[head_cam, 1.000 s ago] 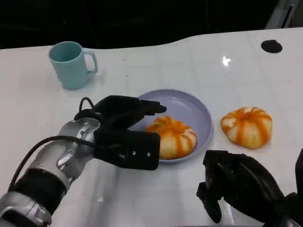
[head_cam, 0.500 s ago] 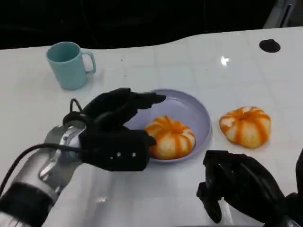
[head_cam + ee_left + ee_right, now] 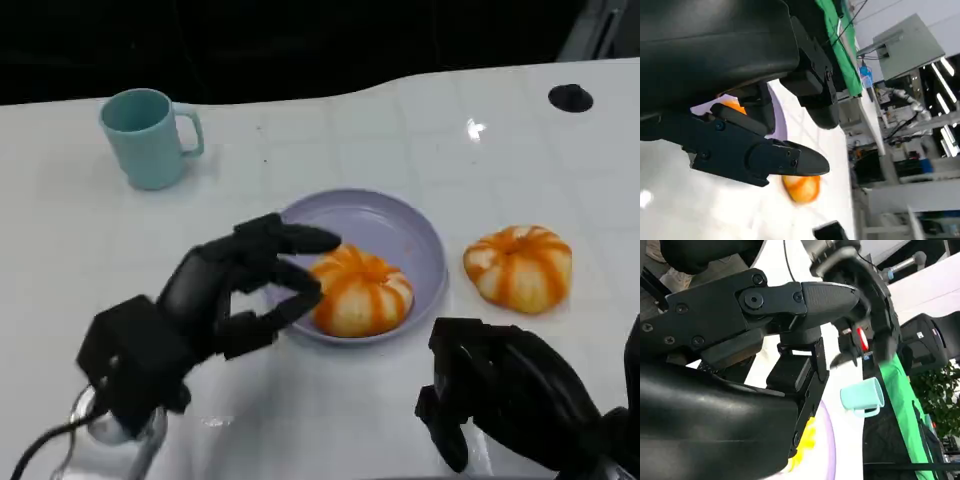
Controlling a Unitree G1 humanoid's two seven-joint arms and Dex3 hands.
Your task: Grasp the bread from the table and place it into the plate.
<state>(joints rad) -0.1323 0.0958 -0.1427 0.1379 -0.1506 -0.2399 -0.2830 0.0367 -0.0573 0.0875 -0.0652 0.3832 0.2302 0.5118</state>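
White bench fills the frame: one bread already sits in the lavender plate at centre, the left hand beside it, fingers apart and empty. A second bread lies at right, unplaced; the right hand, lower right, holds nothing, fingers curled.

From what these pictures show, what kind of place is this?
Probably a robotics lab or test room: a white table with a staged plate, bread and mug, plus equipment racks and a green cloth alongside.
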